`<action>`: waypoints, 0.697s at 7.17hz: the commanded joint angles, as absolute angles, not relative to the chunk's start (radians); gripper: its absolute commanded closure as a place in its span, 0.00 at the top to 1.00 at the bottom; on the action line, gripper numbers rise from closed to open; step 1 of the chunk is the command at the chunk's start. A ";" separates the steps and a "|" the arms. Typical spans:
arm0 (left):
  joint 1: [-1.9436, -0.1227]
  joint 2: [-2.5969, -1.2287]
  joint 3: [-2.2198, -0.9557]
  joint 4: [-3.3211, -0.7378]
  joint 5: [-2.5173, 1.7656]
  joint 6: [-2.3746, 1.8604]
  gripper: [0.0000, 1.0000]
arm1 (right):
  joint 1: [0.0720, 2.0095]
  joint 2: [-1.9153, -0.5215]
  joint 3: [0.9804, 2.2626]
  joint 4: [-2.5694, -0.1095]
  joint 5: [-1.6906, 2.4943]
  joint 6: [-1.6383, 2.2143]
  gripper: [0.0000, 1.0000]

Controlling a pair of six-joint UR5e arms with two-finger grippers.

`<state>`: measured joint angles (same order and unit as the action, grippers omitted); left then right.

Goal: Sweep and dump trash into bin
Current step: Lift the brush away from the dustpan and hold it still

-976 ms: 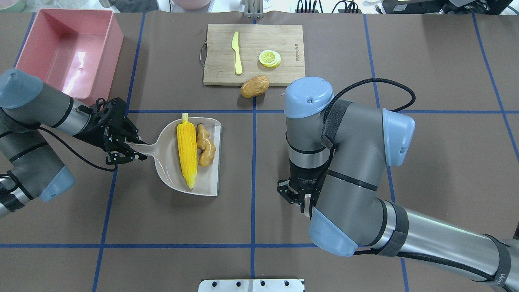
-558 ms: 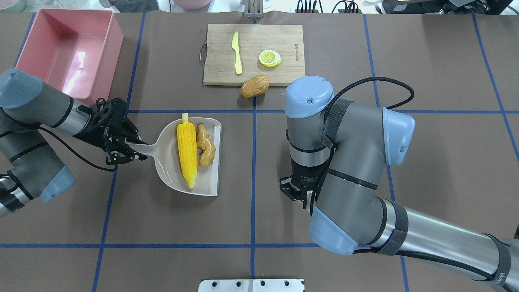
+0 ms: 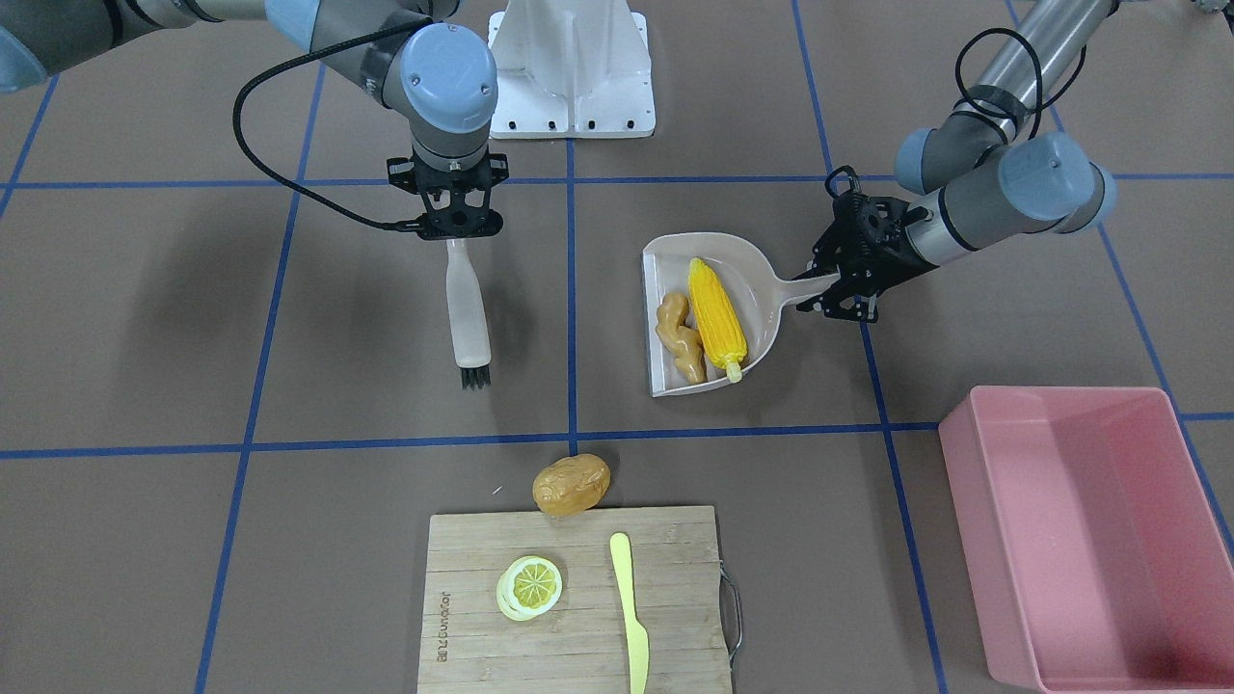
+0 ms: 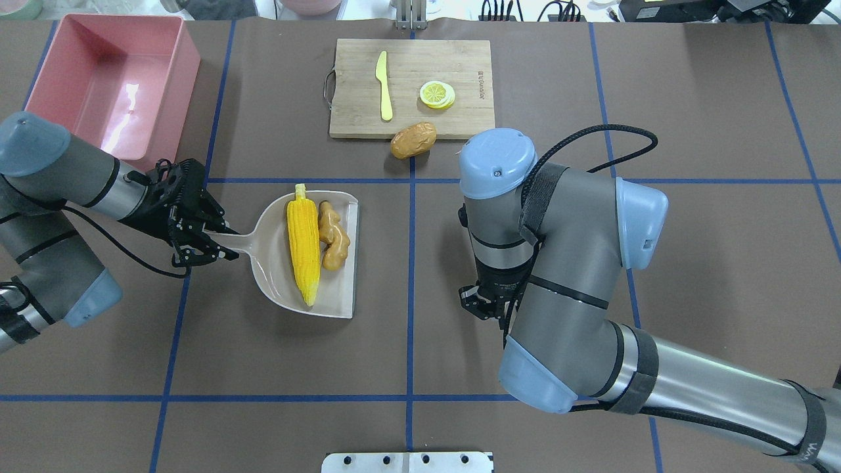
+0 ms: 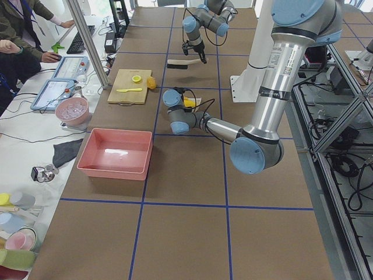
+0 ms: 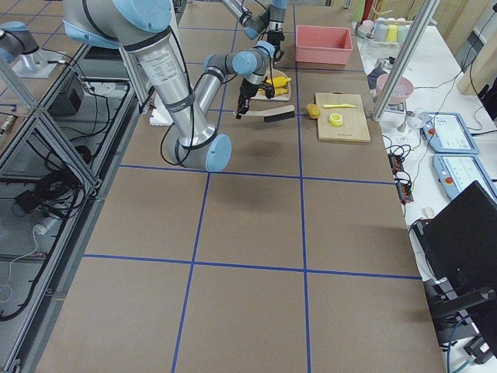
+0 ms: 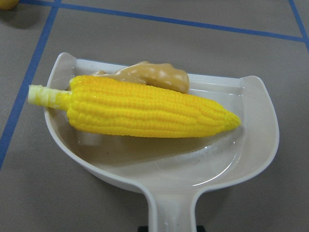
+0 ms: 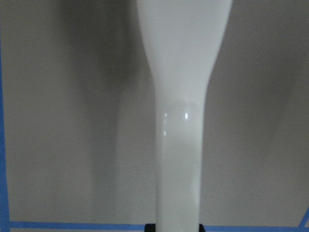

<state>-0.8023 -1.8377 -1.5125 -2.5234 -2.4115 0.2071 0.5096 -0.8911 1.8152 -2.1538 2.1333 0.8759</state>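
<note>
The trash is split between two spots. In the front-facing view the corn cob (image 3: 716, 306) and the ginger root (image 3: 678, 336) lie side by side, touching, inside the dustpan (image 3: 759, 275). The potato (image 3: 572, 484) sits on the surface against the edge of the cutting board (image 3: 578, 627), well apart from the pan. The left hand (image 3: 827, 286) is clamped on the dustpan's handle. The right hand (image 3: 453, 229) is closed around the end of a white brush (image 3: 467, 308), whose bristles point toward the board; I cannot tell whether they touch the surface. The pink bin (image 3: 1109, 549) stands off to the robot's left, apart from the pan.

From overhead, the right arm's own bulk hides the brush and most of its hand. The pan's open mouth faces that arm. A lemon slice (image 4: 437, 94) and a knife (image 4: 384, 85) rest on the board.

The right side view shows the bin beyond the dustpan on the left arm's side.

The left wrist view has the corn lying across the pan, with the ginger behind it, farther from the handle.

The right wrist view shows only the brush handle, running up from between the jaws.
</note>
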 commanded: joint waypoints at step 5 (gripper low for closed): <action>-0.802 -1.839 -1.511 -2.522 -2.411 0.206 0.00 | 0.517 -0.894 1.766 -2.094 2.051 0.807 0.00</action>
